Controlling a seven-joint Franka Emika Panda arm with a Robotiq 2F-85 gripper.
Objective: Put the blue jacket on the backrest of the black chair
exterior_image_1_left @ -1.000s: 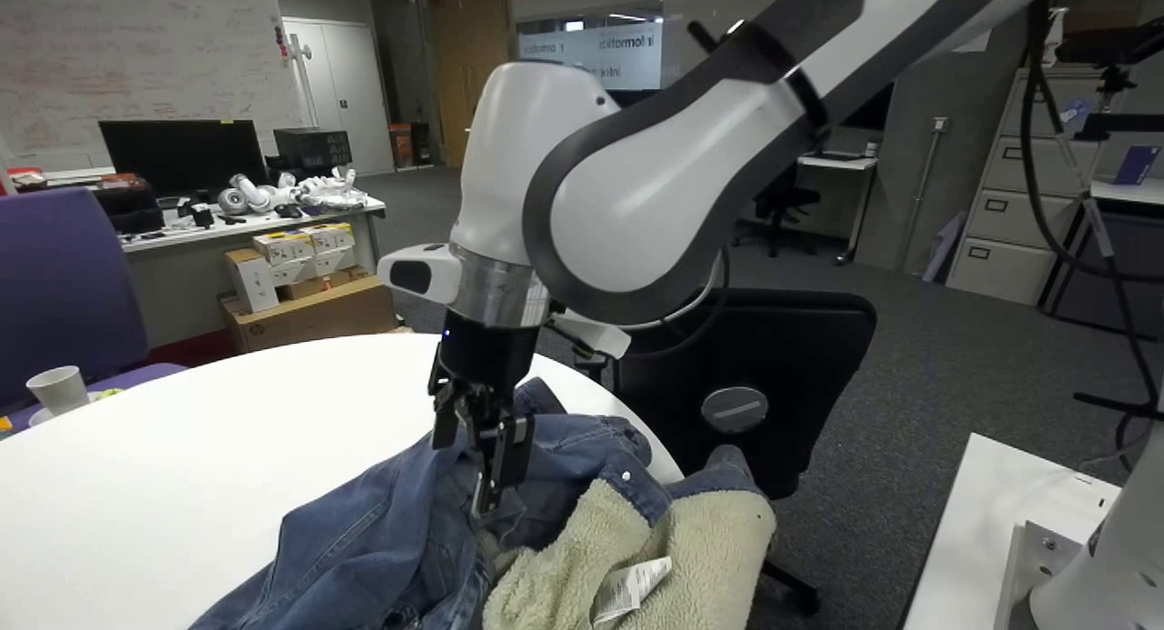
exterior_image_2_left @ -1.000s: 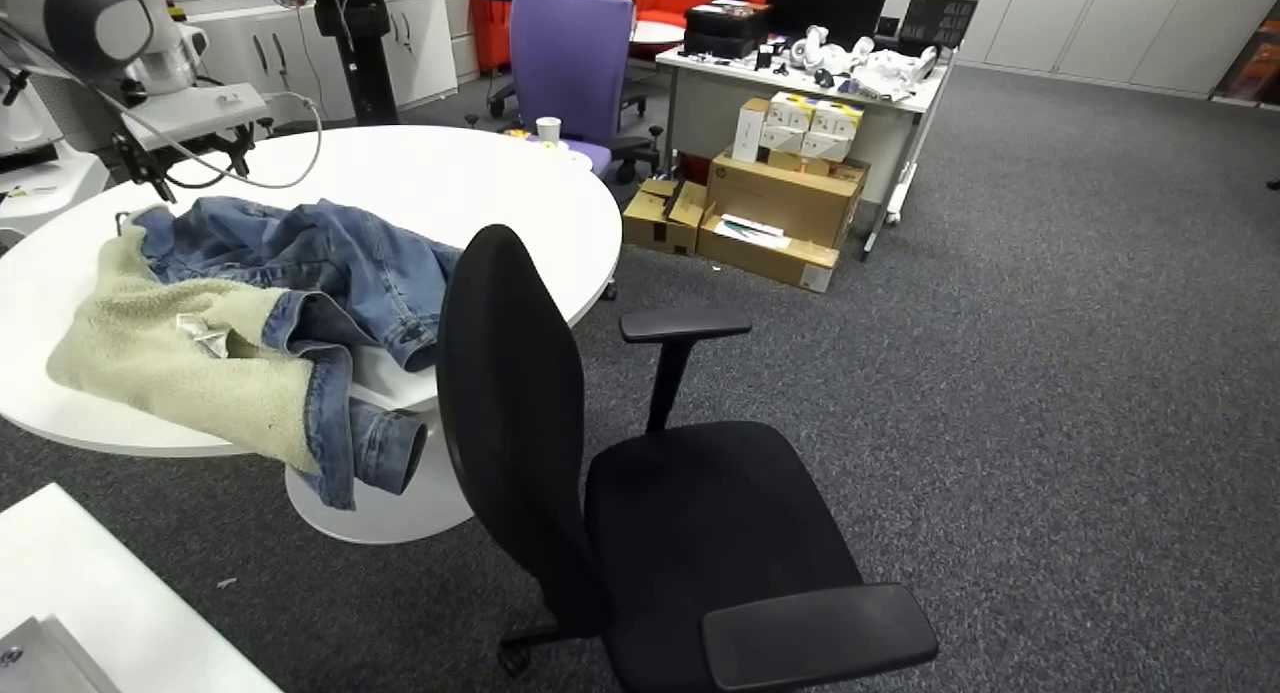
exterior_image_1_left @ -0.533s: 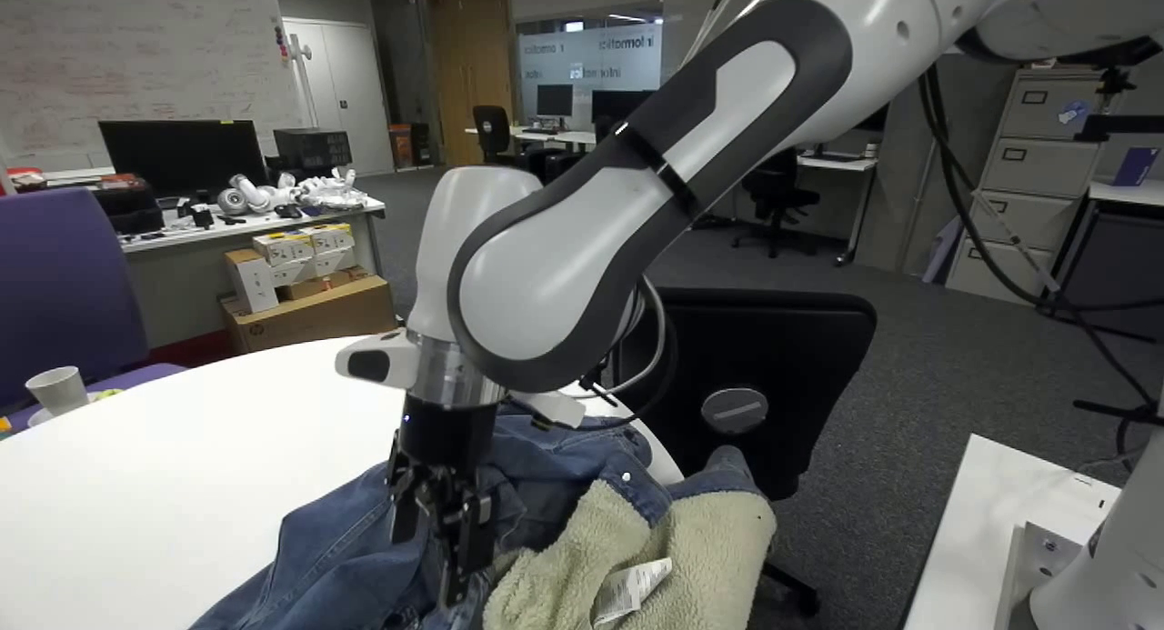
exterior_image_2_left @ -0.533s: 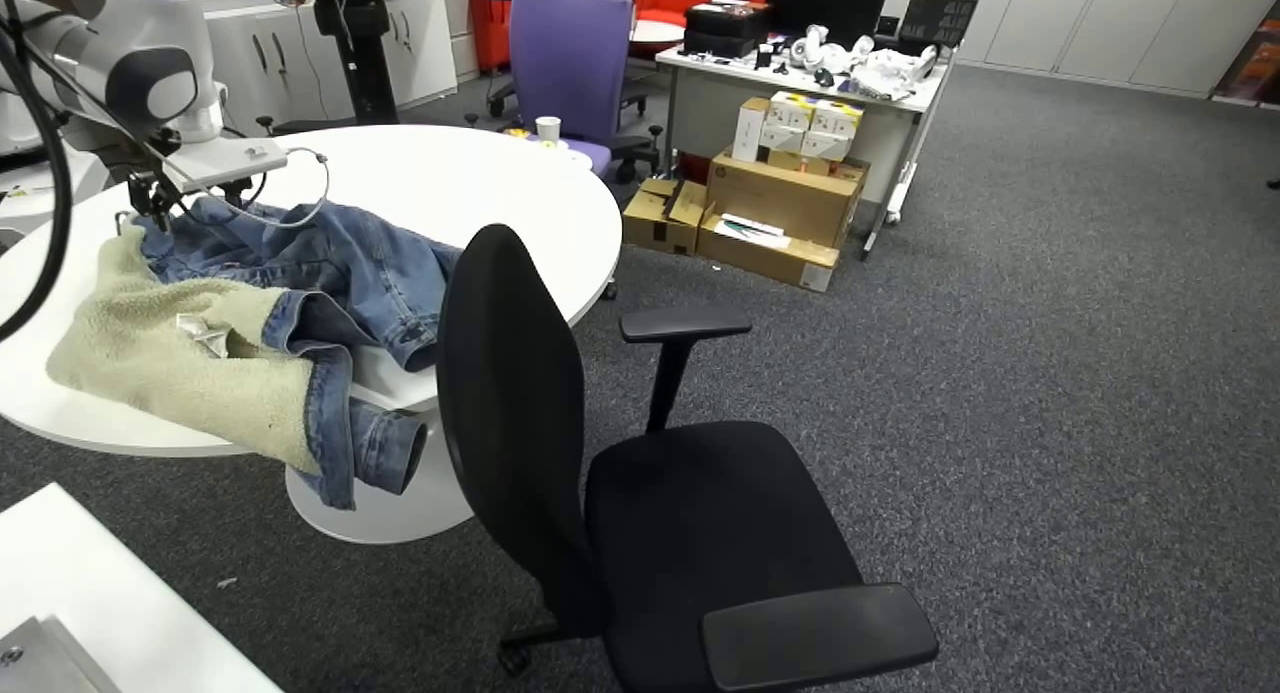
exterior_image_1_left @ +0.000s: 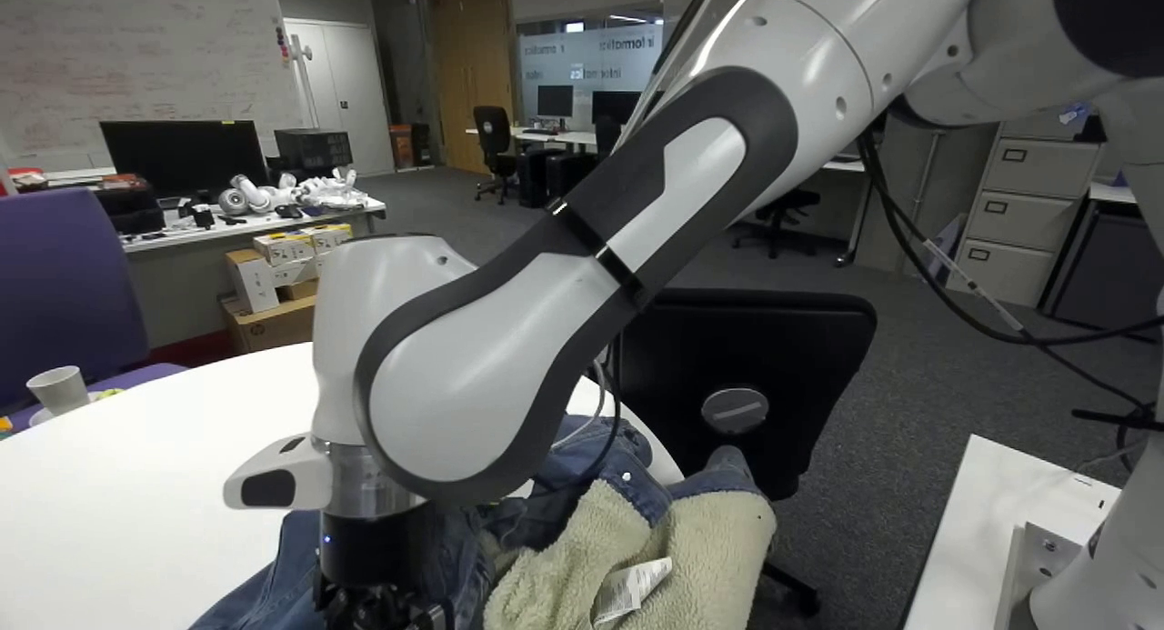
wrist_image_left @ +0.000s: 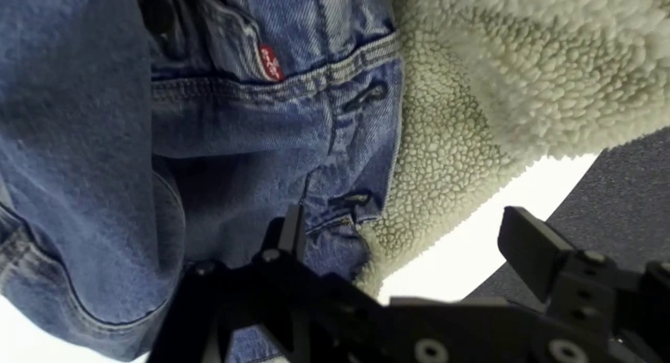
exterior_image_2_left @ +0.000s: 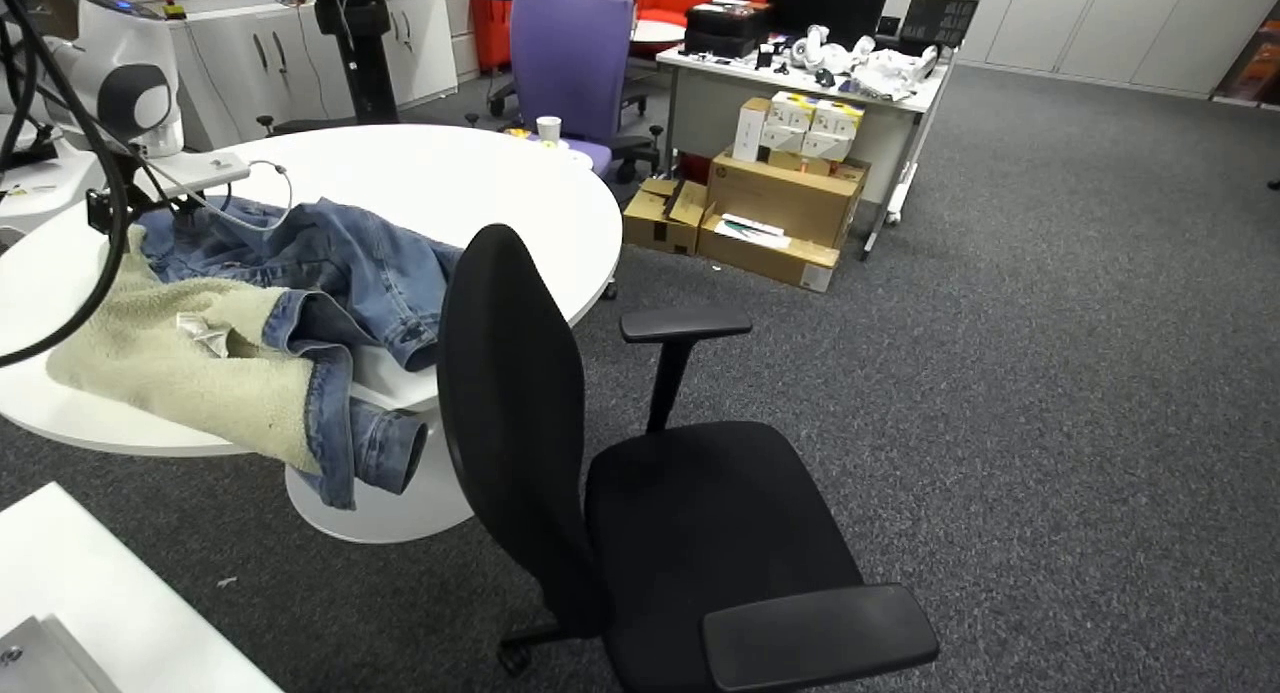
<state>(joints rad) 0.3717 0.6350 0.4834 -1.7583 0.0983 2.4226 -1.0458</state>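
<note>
The blue denim jacket with cream fleece lining lies crumpled on the round white table, in both exterior views [exterior_image_1_left: 718, 548] [exterior_image_2_left: 370, 273]. One sleeve hangs over the table's edge beside the black chair. The chair's backrest [exterior_image_1_left: 782, 357] stands against the table and also shows in an exterior view [exterior_image_2_left: 510, 403]. My gripper [wrist_image_left: 403, 216] is open in the wrist view, with one finger over the denim [wrist_image_left: 235, 127] and the other over the table's edge. Nothing is between the fingers. In an exterior view the gripper [exterior_image_1_left: 377, 607] is low over the jacket, its fingertips cut off by the frame.
The white table [exterior_image_1_left: 182, 439] has a round edge. A purple chair [exterior_image_2_left: 570, 63] stands across it, with a white cup [exterior_image_2_left: 548, 130] near that edge. A white bench [exterior_image_1_left: 1018, 512] carries the robot's base. A dark cable [exterior_image_2_left: 95, 293] hangs in front of the jacket.
The arm has swung across the jacket, and the gripper has come down, toward the lower left in an exterior view. The jacket and the chair have not moved.
</note>
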